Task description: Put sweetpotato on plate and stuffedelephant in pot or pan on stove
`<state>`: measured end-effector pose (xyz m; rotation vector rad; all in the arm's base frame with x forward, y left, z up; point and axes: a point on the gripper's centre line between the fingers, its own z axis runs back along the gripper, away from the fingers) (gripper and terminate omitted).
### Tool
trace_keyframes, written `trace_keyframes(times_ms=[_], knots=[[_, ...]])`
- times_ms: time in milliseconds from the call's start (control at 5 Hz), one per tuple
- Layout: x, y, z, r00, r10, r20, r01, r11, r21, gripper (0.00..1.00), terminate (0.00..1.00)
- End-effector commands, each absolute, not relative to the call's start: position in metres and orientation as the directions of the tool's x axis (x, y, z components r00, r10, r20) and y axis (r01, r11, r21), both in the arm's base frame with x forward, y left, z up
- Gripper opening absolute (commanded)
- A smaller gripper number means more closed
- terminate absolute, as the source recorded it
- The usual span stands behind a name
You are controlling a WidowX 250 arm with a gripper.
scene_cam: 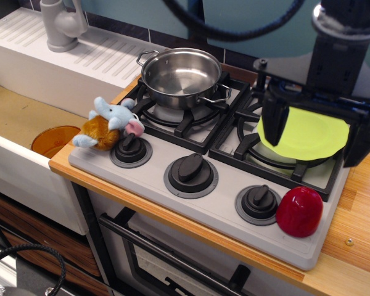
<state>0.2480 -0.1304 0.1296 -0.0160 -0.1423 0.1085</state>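
The dark-red sweetpotato (300, 211) sits at the front right corner of the grey stove (222, 206), beside the right knob. A lime-green plate (309, 134) lies on the right burner grate. On the stove's left edge the stuffedelephant (108, 124) lies next to the left knob. An empty steel pot (181, 76) stands on the back left burner. My gripper (316, 126) hangs open above the plate, one finger at each side of it, holding nothing.
An orange round dish (54, 140) lies in the sink at the left. A grey faucet (63, 24) stands on the white drainboard behind it. Wooden countertop (357, 234) runs along the stove's right side. Three black knobs line the stove's front.
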Motion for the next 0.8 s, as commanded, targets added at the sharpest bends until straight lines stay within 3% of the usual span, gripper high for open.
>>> trace_keyframes(times_ms=[0,600], knots=[[0.255,-0.136,0.114,0.972,0.126,0.196,-0.115,0.991,-0.066,1.0,0.0],[0.26,-0.139,0.086,0.96,0.125,0.25,-0.112,0.992,-0.065,1.0,0.0]])
